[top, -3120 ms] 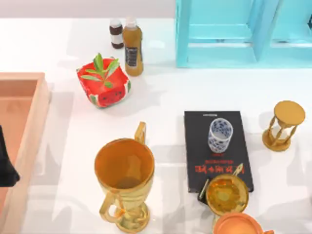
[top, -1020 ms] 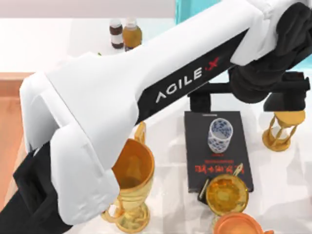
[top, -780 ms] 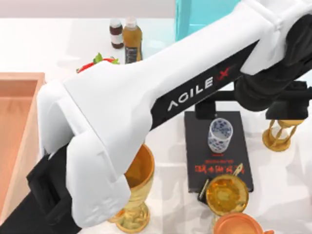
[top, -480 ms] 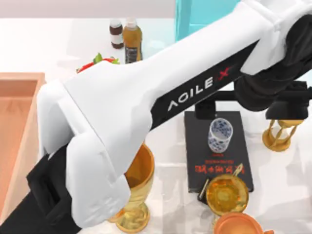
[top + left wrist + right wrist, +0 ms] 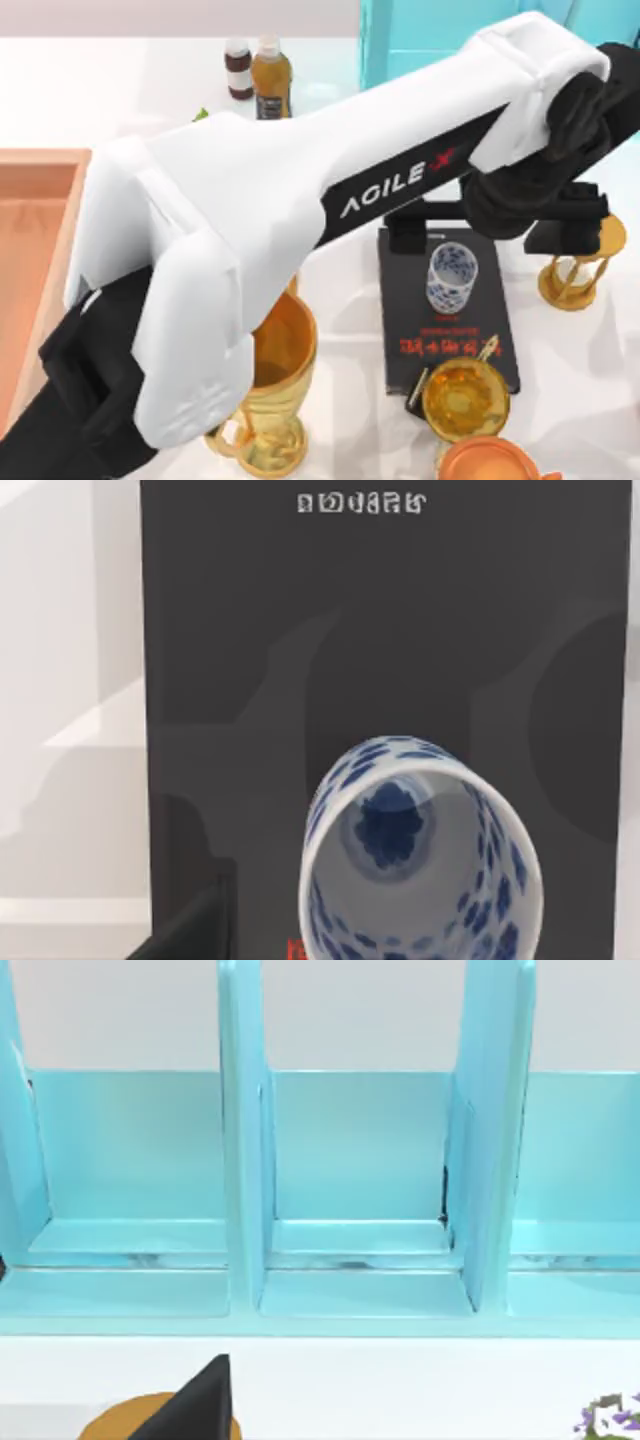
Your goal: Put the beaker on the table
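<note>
The beaker (image 5: pixel 452 278), a small white cup with a blue floral pattern, stands upright on a black book (image 5: pixel 440 340) with red lettering, which lies on the white table (image 5: pixel 585 370). My left arm reaches across the top view from the lower left. Its gripper (image 5: pixel 486 236) is open and hovers over the book's far end, just behind the beaker, with one finger (image 5: pixel 410 238) on each side. In the left wrist view I look down into the beaker (image 5: pixel 420 850) on the book (image 5: pixel 380 630). A dark fingertip (image 5: pixel 205 1400) of my right gripper shows in the right wrist view.
A large gold goblet (image 5: pixel 275 385) stands partly under my left arm. A small gold cup (image 5: pixel 465 398) and an orange cup (image 5: pixel 490 462) crowd the book's near end. A gold hourglass (image 5: pixel 580 272) is to the right, a teal shelf (image 5: pixel 440 40) and two bottles (image 5: pixel 270 75) behind, and a wooden tray (image 5: pixel 35 250) at the left.
My left arm swung in over the table after the earliest frame. In the last half second its open gripper shifted slightly left and nearer the beaker. The beaker has not moved.
</note>
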